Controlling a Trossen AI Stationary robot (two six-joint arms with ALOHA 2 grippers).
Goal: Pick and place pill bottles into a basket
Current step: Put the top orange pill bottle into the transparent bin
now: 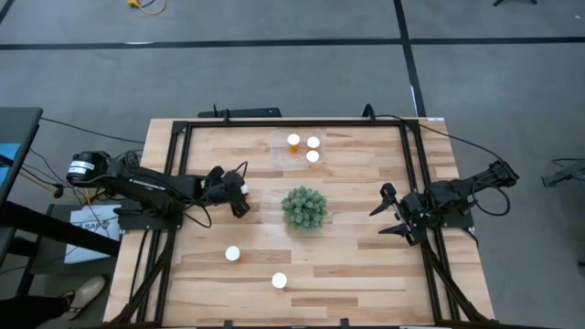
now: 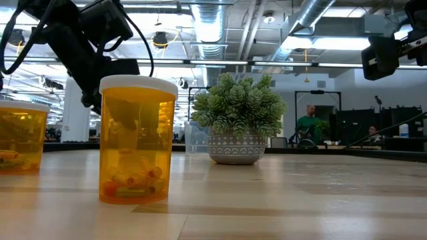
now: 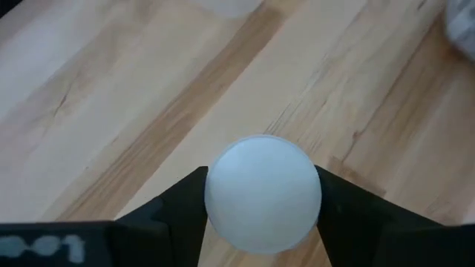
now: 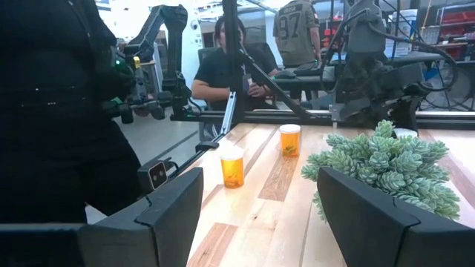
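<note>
Left pincer (image 3: 261, 215) clamps a pill bottle (image 3: 263, 194).

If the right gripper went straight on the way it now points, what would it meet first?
Probably the green plant. The right gripper sits open at the table's right side, pointing across toward the plant; nothing shows between them, though height is unclear.
</note>
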